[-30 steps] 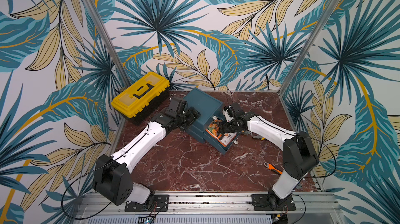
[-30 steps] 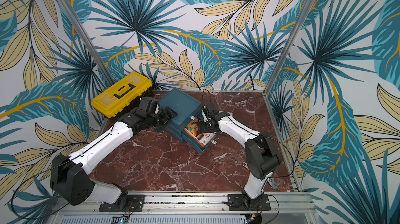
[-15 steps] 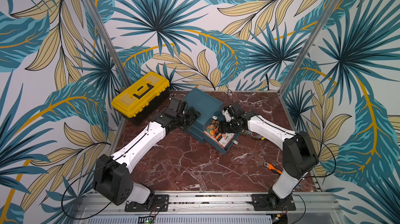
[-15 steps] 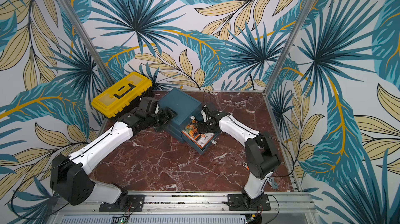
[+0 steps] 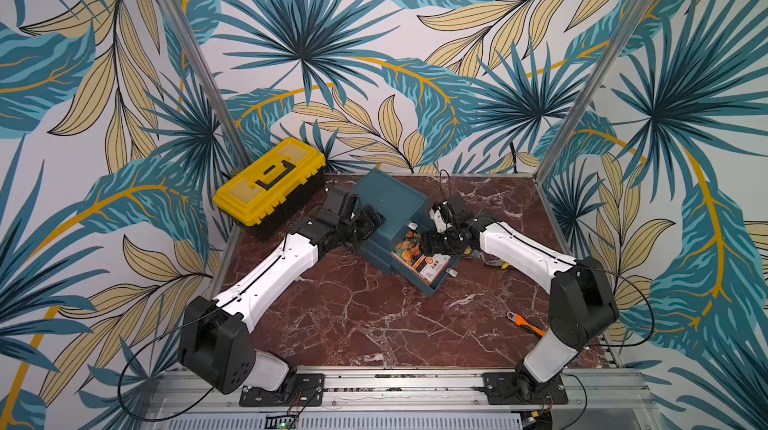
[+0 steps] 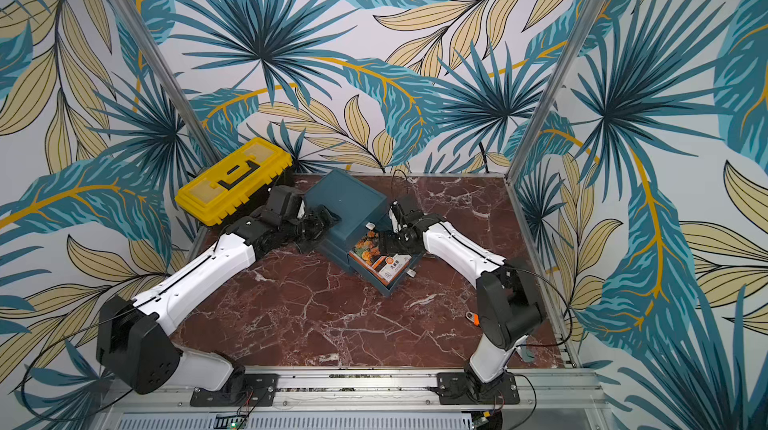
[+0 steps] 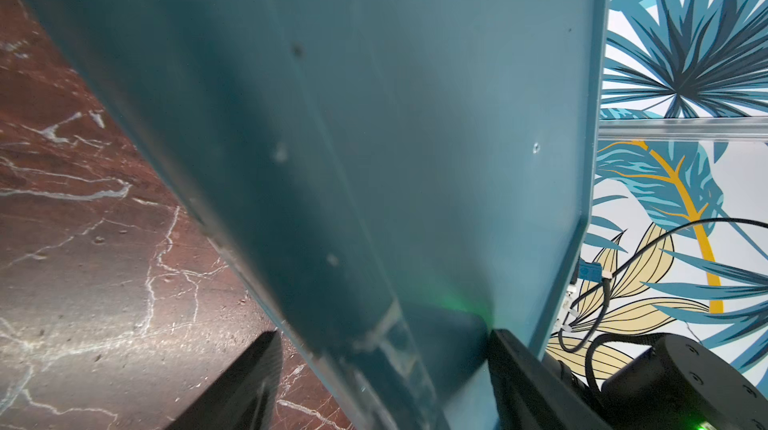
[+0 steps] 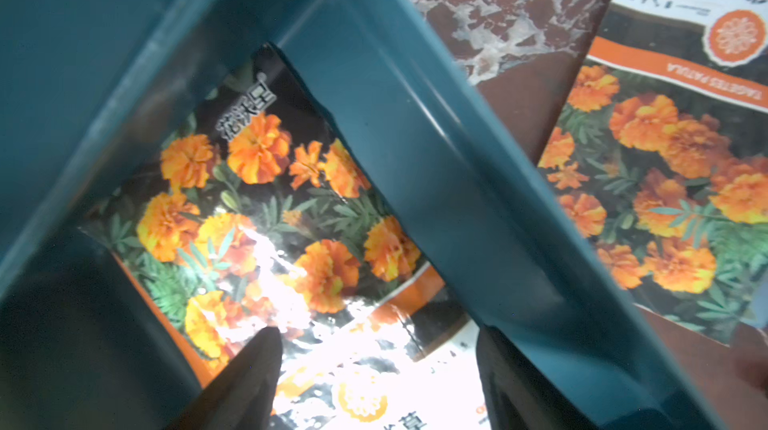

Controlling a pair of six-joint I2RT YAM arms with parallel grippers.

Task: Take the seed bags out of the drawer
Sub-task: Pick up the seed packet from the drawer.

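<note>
**Seed bags half out:** the teal cabinet stands near the middle of the counter's rear edge. Its drawer is pulled out toward the counter's centre, and seed bags with orange flower fronts lie flat inside. The right wrist view shows one bag on the drawer floor. A loose bag lies on the counter just outside the drawer wall. So at least one appears to be out and at least one is left to lift. How many are stacked in the drawer cannot be told.

Beyond the yellow toolbox in the rear-left corner, the left arm stretches raised across the counter, with the left claw against the cabinet's side. Its fingers straddle a cabinet corner, wide open and not clamping it. The right arm bends in from the right edge. The right claw is open and points down into the drawer just above the bag, holding nothing. An orange-handled tool lies near the right edge.
</note>
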